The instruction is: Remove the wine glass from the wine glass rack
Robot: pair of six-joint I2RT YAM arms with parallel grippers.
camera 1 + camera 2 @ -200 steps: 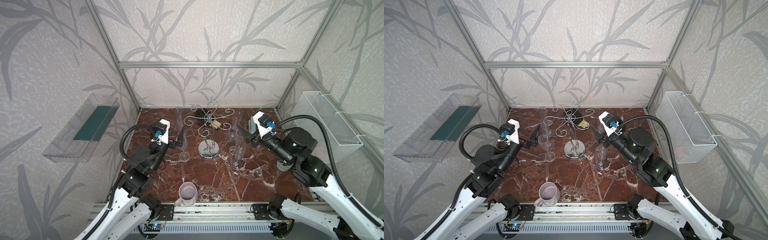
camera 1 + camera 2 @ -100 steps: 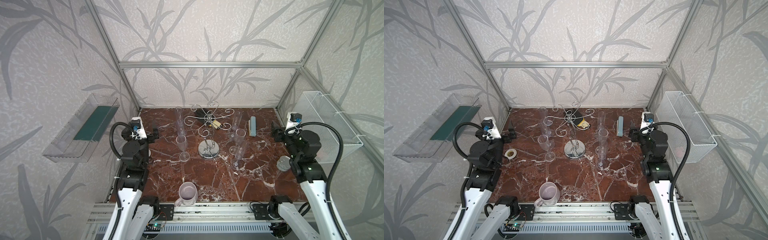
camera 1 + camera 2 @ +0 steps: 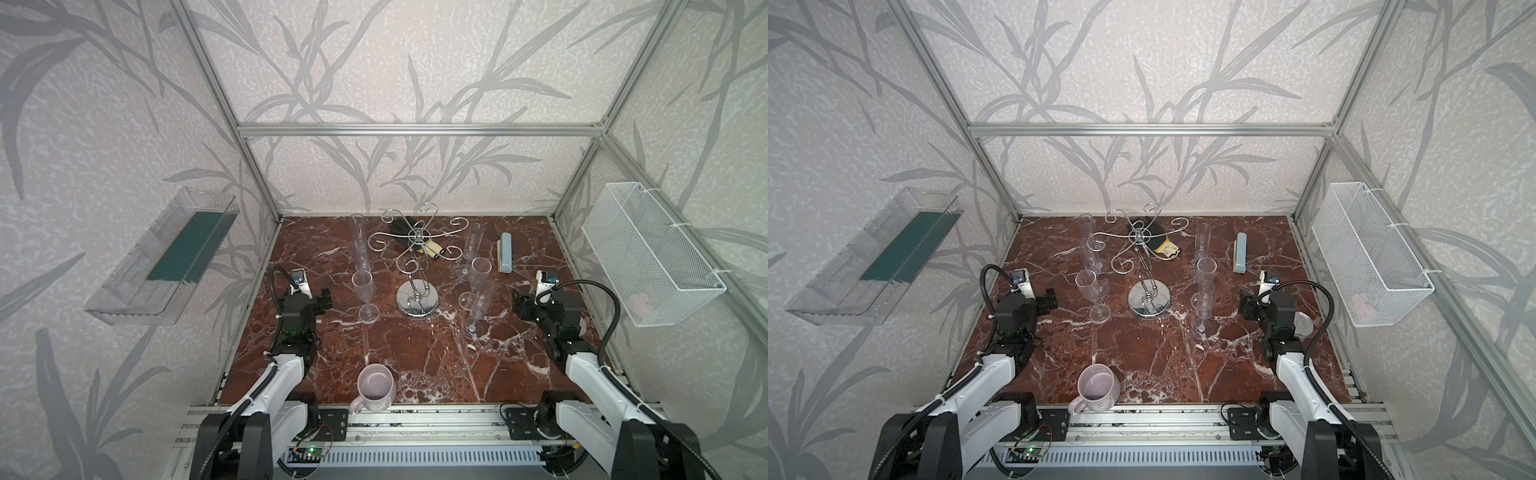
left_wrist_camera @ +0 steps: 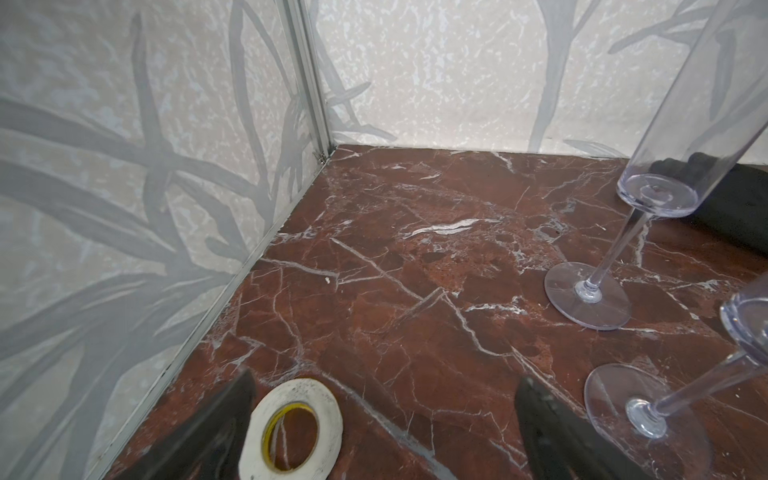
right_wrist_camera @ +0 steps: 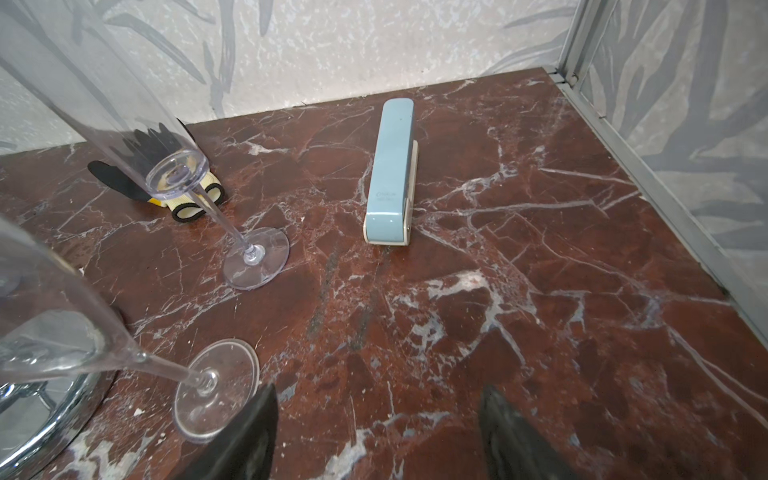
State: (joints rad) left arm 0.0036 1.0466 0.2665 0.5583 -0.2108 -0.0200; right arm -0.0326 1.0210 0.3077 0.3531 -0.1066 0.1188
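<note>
Rack, between left hand, right hand

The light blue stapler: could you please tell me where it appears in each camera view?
In a top view: the stapler lies back right on the marble tabletop.
In a top view: the same place.
Right wrist: lying flat mid-picture.
Left wrist: not in it.
Shared landmark: the black-and-yellow glove.

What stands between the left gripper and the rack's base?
Upright clear flute glasses stand between left gripper and wine glass rack, in both top views.
</note>
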